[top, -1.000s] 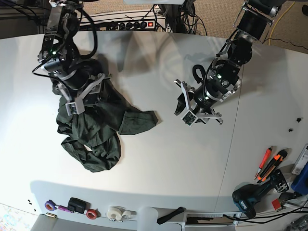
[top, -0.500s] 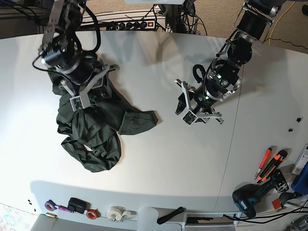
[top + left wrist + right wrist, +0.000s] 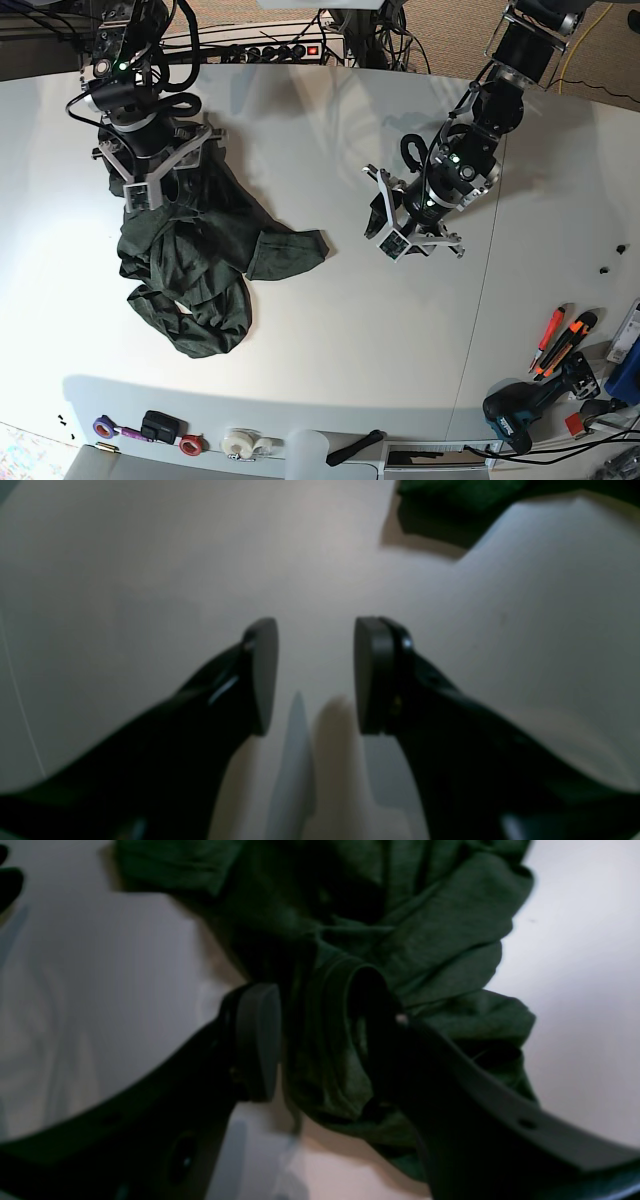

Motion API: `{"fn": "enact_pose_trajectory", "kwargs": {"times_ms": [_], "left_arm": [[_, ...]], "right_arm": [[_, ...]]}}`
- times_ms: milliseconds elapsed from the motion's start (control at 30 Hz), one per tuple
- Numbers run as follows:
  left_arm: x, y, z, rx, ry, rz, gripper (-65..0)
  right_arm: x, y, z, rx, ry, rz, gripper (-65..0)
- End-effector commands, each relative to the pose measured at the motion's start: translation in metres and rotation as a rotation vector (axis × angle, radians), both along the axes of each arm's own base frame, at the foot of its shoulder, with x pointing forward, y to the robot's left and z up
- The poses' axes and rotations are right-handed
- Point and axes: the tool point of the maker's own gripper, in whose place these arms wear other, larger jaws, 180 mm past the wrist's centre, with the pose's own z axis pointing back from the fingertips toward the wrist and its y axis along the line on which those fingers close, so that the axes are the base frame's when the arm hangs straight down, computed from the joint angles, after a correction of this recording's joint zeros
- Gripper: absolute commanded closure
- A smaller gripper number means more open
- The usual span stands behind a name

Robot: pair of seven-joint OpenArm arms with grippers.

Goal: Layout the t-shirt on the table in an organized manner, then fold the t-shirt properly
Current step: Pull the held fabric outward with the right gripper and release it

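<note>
The dark green t-shirt [image 3: 200,270] lies crumpled in a heap on the left part of the white table [image 3: 330,340]. My right gripper [image 3: 165,170] stands over the heap's far end. In the right wrist view its jaws [image 3: 315,990] are open, with a ribbed fold of the t-shirt [image 3: 440,940] lying loose between the fingers. My left gripper [image 3: 405,240] hovers open over bare table to the right of the shirt, with nothing between its pads [image 3: 316,625]. Only a corner of the t-shirt [image 3: 450,490] shows at the top of that view.
Orange-handled cutters [image 3: 555,340] and a dark drill [image 3: 530,405] lie at the front right. Tape rolls [image 3: 240,440] and small items line the front edge. A power strip [image 3: 280,50] and cables sit behind the table. A thin seam [image 3: 480,310] runs across the tabletop.
My right gripper has moved toward the far left corner and its jaws have spread apart around the shirt fold. The shirt's far end shifted with it. The left arm has not moved.
</note>
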Motion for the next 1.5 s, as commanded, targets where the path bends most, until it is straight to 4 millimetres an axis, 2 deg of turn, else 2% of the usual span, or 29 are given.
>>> {"fn": "enact_pose_trajectory", "kwargs": {"times_ms": [0, 100, 333, 433, 700, 900, 933, 1067, 1100, 1300, 1467], "left_arm": [[0.01, -0.002, 0.016, -0.02, -0.053, -0.002, -25.8], [0.01, -0.002, 0.016, -0.02, -0.053, -0.002, -25.8], [0.01, -0.002, 0.016, -0.021, -0.055, -0.002, -25.8], [0.01, -0.002, 0.016, -0.021, -0.055, -0.002, -25.8], [0.011, -0.002, 0.017, -0.025, -0.06, -0.003, -25.8], [0.011, -0.002, 0.017, -0.026, -0.06, -0.003, -25.8], [0.011, -0.002, 0.017, -0.025, -0.06, -0.003, -25.8], [0.011, -0.002, 0.017, -0.026, -0.06, -0.003, -25.8], [0.011, -0.002, 0.017, -0.026, -0.06, -0.003, -25.8], [0.011, -0.002, 0.017, -0.025, -0.061, -0.003, -25.8], [0.011, -0.002, 0.017, -0.025, -0.061, -0.003, -25.8]], "right_arm": [[0.005, -0.003, 0.011, -0.009, -0.05, -0.01, -27.7], [0.006, -0.005, 0.005, -0.005, -0.039, -0.02, -27.7], [0.005, -0.012, -0.04, 0.038, 0.069, -0.05, -27.7], [0.01, -0.008, -0.046, 0.076, 0.078, -0.039, -27.7], [0.031, 0.002, -0.029, 0.124, 0.008, -0.024, -27.6], [0.035, 0.002, -0.026, 0.126, -0.004, -0.023, -27.4], [0.034, 0.002, -0.026, 0.125, 0.0, -0.023, -26.0], [0.034, 0.002, -0.027, 0.125, 0.003, -0.024, -1.7], [0.034, 0.002, -0.026, 0.125, 0.001, -0.023, 0.0], [0.045, 0.007, -0.015, 0.115, -0.051, 0.022, 0.0], [0.062, 0.015, 0.02, 0.09, -0.158, 0.084, 0.0]]}}
